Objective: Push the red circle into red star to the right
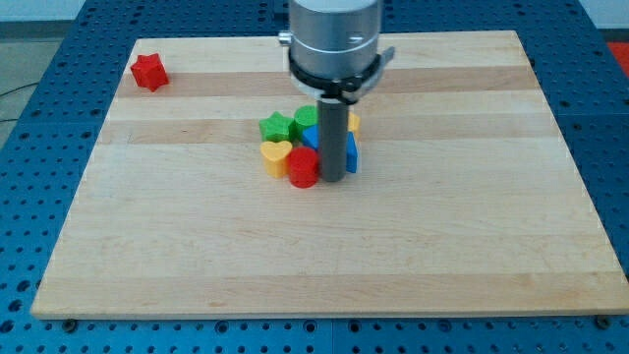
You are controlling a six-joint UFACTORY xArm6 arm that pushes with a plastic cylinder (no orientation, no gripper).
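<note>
The red circle is a short red cylinder near the board's middle, at the bottom of a tight cluster of blocks. The red star lies alone near the board's top left corner, far from the circle. My tip stands on the board right next to the red circle, on its right side, touching or nearly touching it. The rod hides part of the blocks behind it.
In the cluster are a yellow heart left of the red circle, a green star, a green block, a blue block partly behind the rod, and a yellow block at its right. The wooden board lies on a blue perforated table.
</note>
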